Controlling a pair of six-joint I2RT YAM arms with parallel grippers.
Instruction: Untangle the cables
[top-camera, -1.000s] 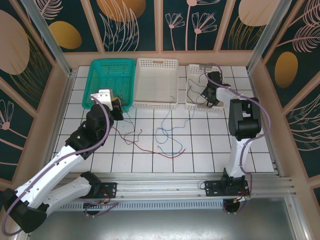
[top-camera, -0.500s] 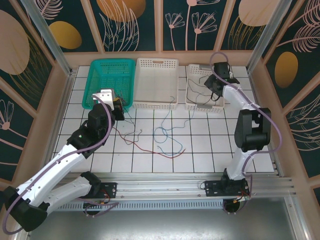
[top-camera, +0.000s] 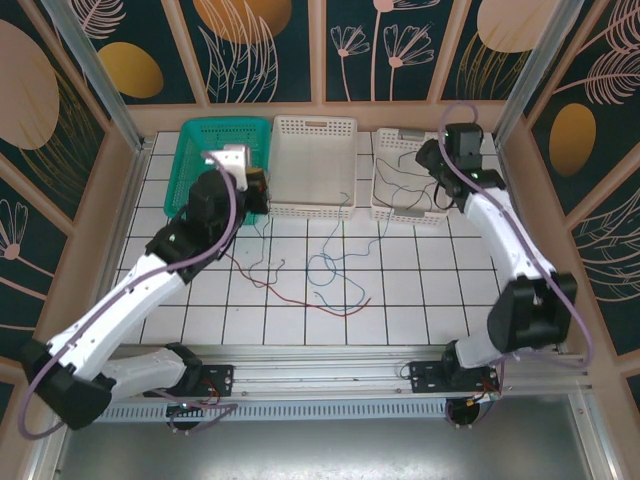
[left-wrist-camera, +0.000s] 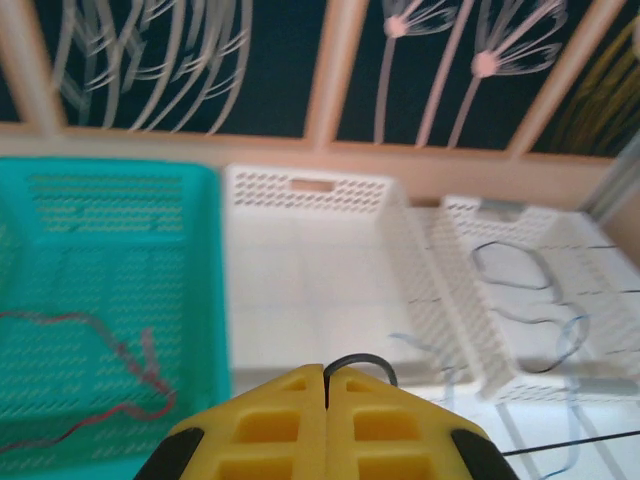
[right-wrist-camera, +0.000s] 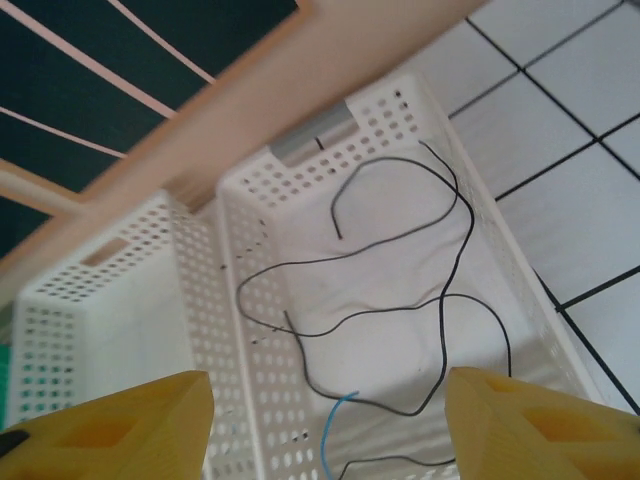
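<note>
The left gripper (left-wrist-camera: 325, 372) is pinched shut on a thin black wire (left-wrist-camera: 358, 359) by the rim of the teal perforated plastic basket (left-wrist-camera: 100, 220). The right gripper (right-wrist-camera: 325, 385) gapes wide, holding nothing, over the white perforated basket (right-wrist-camera: 245, 330) — thin black wires (right-wrist-camera: 455, 215) coil inside it, while red, blue and grey wires (top-camera: 335, 275) sprawl tangled on the white tiled floor (top-camera: 420, 290).

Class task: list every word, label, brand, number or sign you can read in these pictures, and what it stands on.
No text can be read. The grey tab on the right white basket is blank; the wall panels carry plant drawings, no letters.
</note>
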